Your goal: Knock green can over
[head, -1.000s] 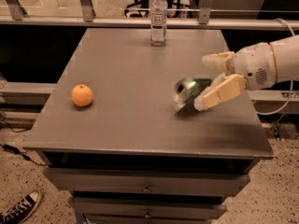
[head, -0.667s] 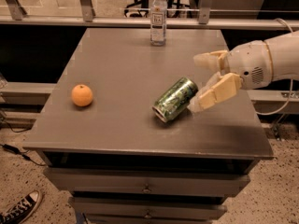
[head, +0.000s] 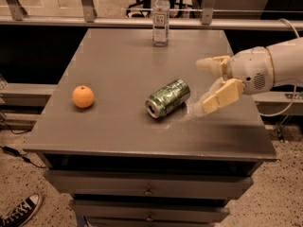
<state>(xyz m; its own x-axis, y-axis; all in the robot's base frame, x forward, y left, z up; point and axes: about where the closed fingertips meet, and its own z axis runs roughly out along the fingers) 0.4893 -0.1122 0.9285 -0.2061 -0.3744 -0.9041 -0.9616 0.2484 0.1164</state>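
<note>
The green can (head: pixel 167 98) lies on its side near the middle of the grey table (head: pixel 118 60), its silver end facing the front left. My gripper (head: pixel 204 85) is open and empty, just right of the can and not touching it. One pale finger (head: pixel 213 65) reaches toward the back and the other (head: pixel 218 97) angles down toward the table.
An orange (head: pixel 83 97) sits on the left part of the table. A clear plastic bottle with a white label (head: pixel 161 16) stands upright at the back edge. A railing runs behind the table. Drawers are below the front edge. A sneaker (head: pixel 19 213) is on the floor at lower left.
The can has tipped from under my fingers and rolled left, lying flat on the table. My gripper has stayed at the right and is now apart from the can.
</note>
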